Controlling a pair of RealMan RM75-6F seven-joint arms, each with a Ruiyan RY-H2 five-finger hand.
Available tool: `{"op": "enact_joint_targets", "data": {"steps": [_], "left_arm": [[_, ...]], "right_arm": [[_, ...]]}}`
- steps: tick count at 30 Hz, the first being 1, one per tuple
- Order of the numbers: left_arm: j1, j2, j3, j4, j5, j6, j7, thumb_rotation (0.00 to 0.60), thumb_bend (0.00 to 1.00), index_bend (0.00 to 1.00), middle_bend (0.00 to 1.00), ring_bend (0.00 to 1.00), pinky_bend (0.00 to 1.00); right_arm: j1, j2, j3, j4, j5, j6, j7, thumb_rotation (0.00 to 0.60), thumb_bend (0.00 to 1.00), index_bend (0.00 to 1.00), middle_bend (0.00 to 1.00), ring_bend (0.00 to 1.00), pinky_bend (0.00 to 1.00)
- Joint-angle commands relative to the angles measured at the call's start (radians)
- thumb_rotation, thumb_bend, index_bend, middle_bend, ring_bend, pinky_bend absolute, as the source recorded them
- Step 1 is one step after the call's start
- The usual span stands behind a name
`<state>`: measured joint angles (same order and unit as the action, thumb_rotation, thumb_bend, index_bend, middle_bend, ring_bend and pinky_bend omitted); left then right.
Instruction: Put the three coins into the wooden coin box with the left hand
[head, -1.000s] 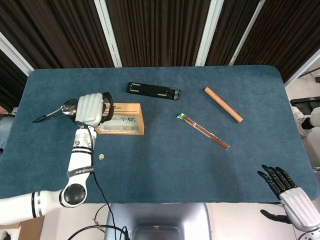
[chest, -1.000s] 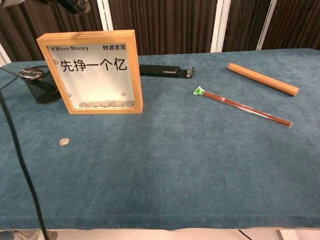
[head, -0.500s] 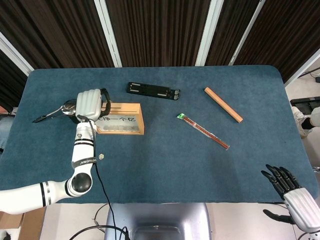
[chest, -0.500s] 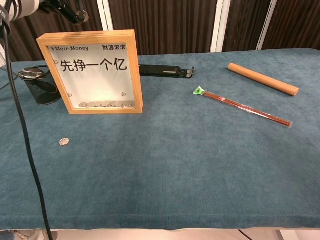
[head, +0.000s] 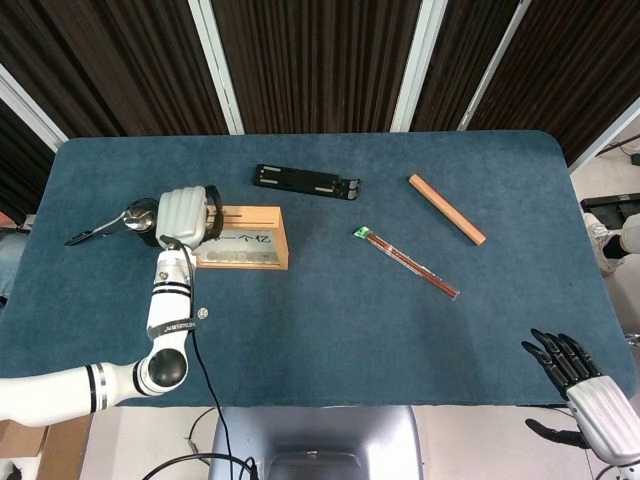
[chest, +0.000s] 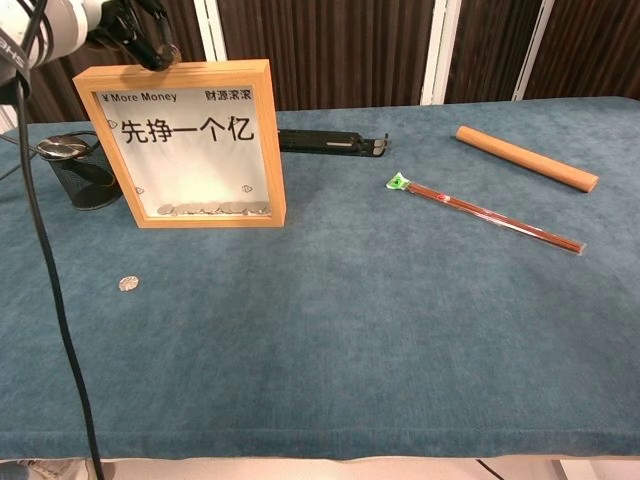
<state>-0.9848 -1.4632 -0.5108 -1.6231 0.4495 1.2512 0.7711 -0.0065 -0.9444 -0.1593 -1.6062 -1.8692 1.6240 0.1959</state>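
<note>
While the chest view shows the left robot hand (chest: 150, 40) fingertips over the wooden coin box (chest: 180, 145), its grip stays unclear.

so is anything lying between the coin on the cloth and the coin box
Nothing visible does: the coin lies on bare blue cloth in front of the wooden coin box, apart from it. The left hand hovers above the box top.

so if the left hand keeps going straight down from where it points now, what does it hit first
Most likely the top edge of the wooden coin box; the left hand sits just above it, though depth is hard to judge.
</note>
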Motion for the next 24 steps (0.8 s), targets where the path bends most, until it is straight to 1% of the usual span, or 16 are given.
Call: {"op": "enact_joint_targets", "data": {"steps": [1,6,9,13,18,21,23,24], "left_arm": [[-0.003,-0.003,0.008,0.003,0.000,0.001,-0.008,0.600,0.51,0.61,1.00,1.00,1.00],[-0.009,-0.007,0.018,0.009,-0.004,0.002,-0.018,0.600,0.51,0.60,1.00,1.00,1.00],[-0.011,-0.010,0.027,0.010,-0.001,0.002,-0.022,0.600,0.50,0.56,1.00,1.00,1.00],[-0.013,-0.011,0.035,0.009,0.017,0.010,-0.035,0.600,0.47,0.47,1.00,1.00,1.00],[-0.006,0.007,0.038,-0.022,0.039,0.027,-0.047,0.600,0.45,0.45,1.00,1.00,1.00],[0.013,0.039,0.046,-0.094,0.083,0.046,-0.067,0.600,0.45,0.45,1.00,1.00,1.00],[0.044,0.079,0.073,-0.177,0.152,0.072,-0.080,0.600,0.45,0.44,1.00,1.00,1.00],[0.071,0.106,0.097,-0.231,0.203,0.092,-0.093,0.600,0.45,0.44,1.00,1.00,1.00]], "right_arm": [[0.000,0.000,0.000,0.000,0.001,0.000,0.000,0.600,0.13,0.00,0.00,0.00,0.00],[0.000,-0.001,0.001,-0.001,0.000,-0.002,-0.003,0.600,0.13,0.00,0.00,0.00,0.00],[0.001,-0.002,0.001,-0.002,0.001,-0.006,-0.006,0.600,0.13,0.00,0.00,0.00,0.00],[0.000,-0.001,0.001,-0.003,0.001,-0.005,-0.006,0.600,0.13,0.00,0.00,0.00,0.00],[-0.002,-0.001,0.001,-0.001,-0.001,0.000,-0.004,0.600,0.13,0.00,0.00,0.00,0.00],[-0.003,-0.001,0.000,0.000,-0.005,0.003,-0.004,0.600,0.13,0.00,0.00,0.00,0.00],[-0.004,0.000,-0.001,0.001,-0.007,0.006,-0.002,0.600,0.13,0.00,0.00,0.00,0.00],[-0.005,0.000,-0.001,0.002,-0.008,0.008,-0.001,0.600,0.13,0.00,0.00,0.00,0.00]]}}
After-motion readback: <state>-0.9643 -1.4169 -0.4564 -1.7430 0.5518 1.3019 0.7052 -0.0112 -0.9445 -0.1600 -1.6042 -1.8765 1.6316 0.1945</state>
